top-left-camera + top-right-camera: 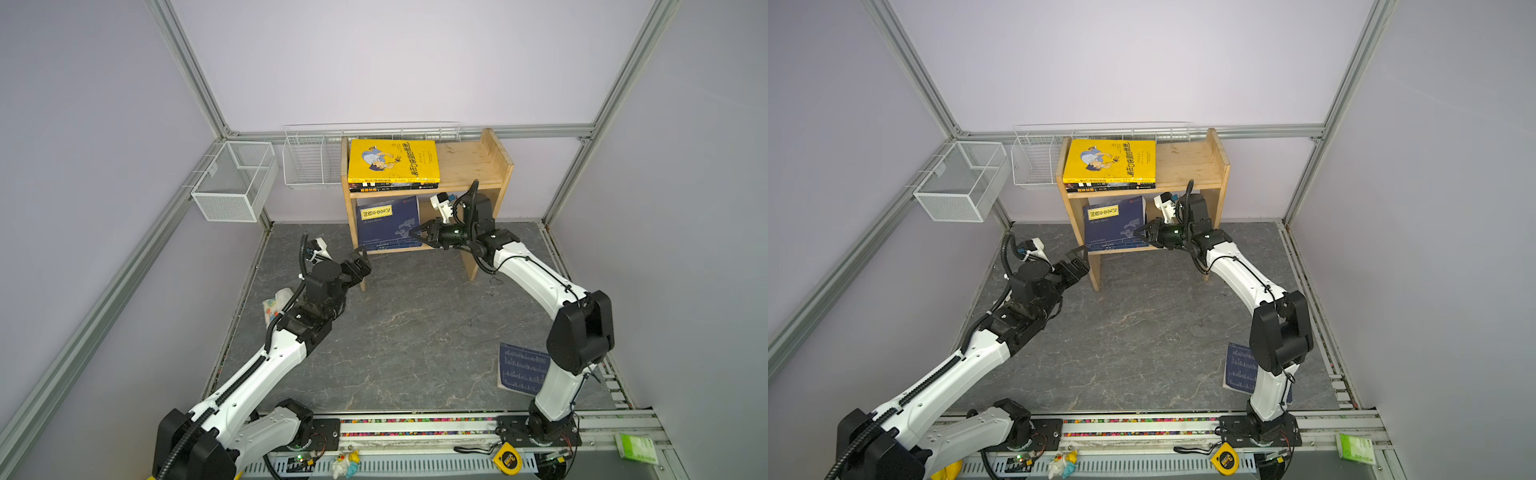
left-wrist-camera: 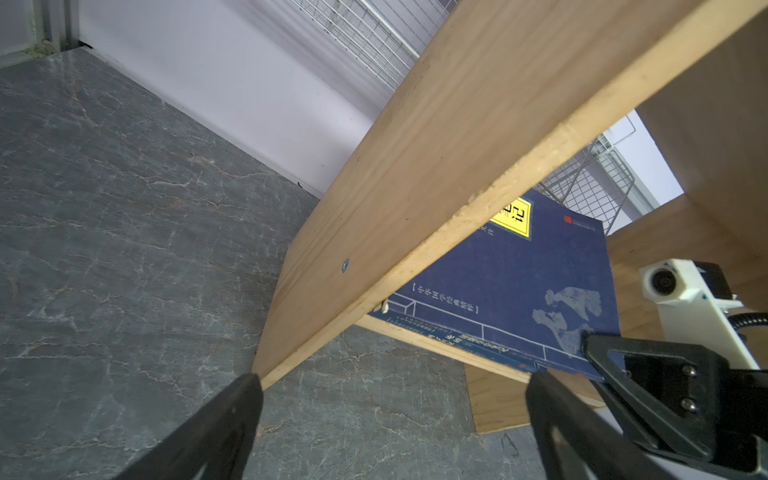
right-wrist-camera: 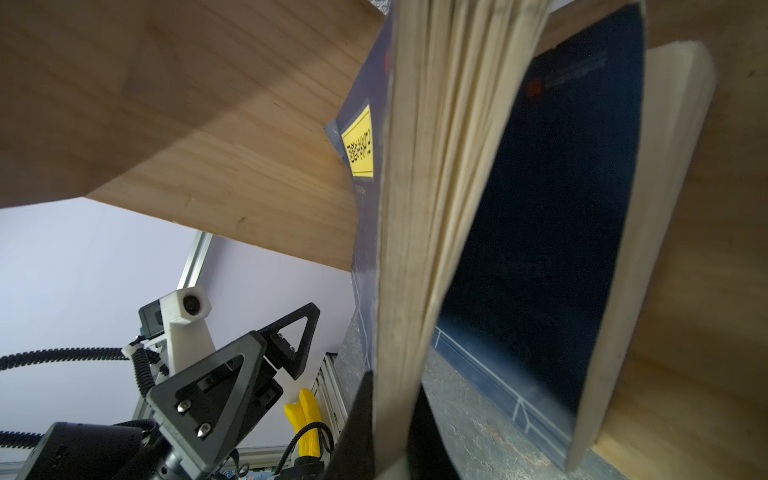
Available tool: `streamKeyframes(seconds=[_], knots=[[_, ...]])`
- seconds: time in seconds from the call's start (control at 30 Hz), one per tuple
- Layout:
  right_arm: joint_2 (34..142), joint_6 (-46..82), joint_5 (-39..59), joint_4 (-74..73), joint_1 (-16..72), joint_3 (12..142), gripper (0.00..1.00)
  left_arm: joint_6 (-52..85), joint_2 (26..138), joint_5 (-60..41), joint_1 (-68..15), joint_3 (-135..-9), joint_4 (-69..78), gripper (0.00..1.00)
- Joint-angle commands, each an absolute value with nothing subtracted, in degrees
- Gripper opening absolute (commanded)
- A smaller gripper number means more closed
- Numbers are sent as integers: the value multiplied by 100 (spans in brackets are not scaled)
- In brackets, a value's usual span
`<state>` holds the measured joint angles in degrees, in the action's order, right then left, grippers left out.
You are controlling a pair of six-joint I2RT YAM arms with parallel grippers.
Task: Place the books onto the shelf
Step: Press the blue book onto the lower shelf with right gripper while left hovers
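On the light pine two-tier shelf (image 1: 469, 162), one bright yellow cartoon paperback (image 1: 392, 160) tops the upper stack (image 1: 386, 186); two navy ones stand below, and a third navy paperback (image 1: 521, 365) lies on the grey desk (image 1: 415, 332). The right hand (image 1: 413, 233) is clamped on the yellow-labelled navy paperback (image 1: 388, 224) by its pages; the left hand (image 1: 362, 257) gapes wide and empty by the shelf's foot.

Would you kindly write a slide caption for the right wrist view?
Right end effector grips the yellow-labelled navy paperback book inside the light pine wooden shelf.
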<state>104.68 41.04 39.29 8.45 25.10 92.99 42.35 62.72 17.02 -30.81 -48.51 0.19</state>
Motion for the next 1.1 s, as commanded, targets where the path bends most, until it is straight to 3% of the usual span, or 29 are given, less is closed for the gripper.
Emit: streamKeyframes(seconds=[0.0,0.47,1.07], knots=[[10685,3821,3767,1066,2518,9420,10,4049,6551,1381,-2951,-5236,377,100],[10802,3753,3564,1135,2517,9475,9,3876,7449,1004,-2681,-5317,937,100],[10864,3735,3328,1155,2523,9442,13,4047,8271,1628,-2673,-5238,917,99]])
